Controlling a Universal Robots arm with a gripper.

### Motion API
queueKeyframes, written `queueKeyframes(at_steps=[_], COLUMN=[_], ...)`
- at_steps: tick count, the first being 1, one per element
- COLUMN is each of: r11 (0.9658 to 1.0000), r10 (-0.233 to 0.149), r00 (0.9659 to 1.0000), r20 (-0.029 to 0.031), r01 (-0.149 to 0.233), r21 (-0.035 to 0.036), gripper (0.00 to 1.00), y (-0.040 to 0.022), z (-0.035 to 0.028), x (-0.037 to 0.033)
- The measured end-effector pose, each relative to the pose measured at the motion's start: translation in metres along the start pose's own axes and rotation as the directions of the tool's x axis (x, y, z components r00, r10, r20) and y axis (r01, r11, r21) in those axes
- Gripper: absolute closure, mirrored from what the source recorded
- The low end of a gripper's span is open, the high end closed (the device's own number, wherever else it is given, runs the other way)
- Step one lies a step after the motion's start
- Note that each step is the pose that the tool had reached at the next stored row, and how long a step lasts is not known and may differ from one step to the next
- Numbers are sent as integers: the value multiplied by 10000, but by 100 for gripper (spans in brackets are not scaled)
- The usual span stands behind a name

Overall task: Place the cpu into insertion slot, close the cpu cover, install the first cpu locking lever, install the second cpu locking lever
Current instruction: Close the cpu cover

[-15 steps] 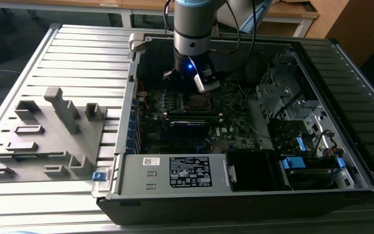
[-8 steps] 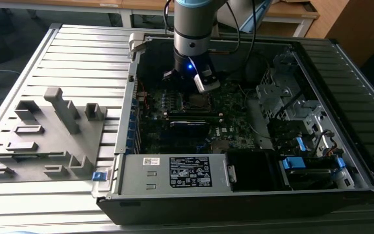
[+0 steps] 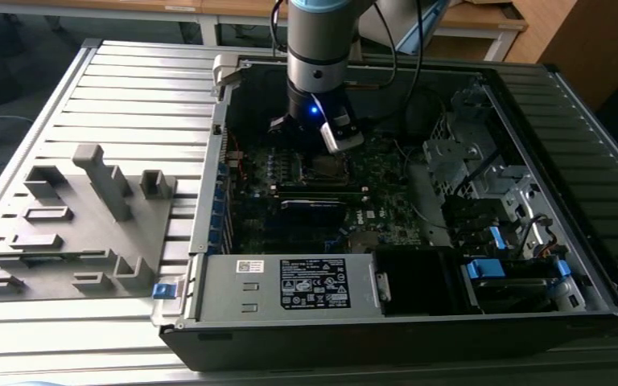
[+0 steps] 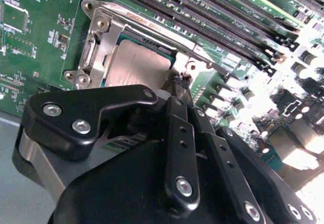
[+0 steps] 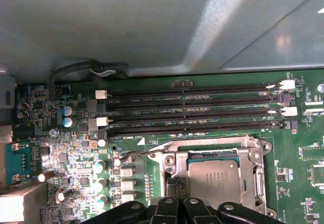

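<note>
Hanging low inside the open computer case, the black claw has its tip just beside one corner of the insertion slot. The claw is closed and holds nothing. The cpu lies flat in the slot, a small square with a dull grey top. The cpu cover, a thin shiny silver frame, lies down around it. Long black memory slots run next to it on the green board. The case sits on the ribbed metal counter.
</note>
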State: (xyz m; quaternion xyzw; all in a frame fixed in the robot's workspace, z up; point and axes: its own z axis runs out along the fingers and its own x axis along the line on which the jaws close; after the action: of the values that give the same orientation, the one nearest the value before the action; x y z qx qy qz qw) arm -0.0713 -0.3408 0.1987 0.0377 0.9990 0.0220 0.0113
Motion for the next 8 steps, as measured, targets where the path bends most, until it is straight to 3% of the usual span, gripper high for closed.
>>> queueKeyframes(at_steps=[8], r11=[10000], r10=[0], r00=[10000], r20=[6], r01=[0], r21=[-7], gripper=[89], y=[1], z=[-4], x=[-1])
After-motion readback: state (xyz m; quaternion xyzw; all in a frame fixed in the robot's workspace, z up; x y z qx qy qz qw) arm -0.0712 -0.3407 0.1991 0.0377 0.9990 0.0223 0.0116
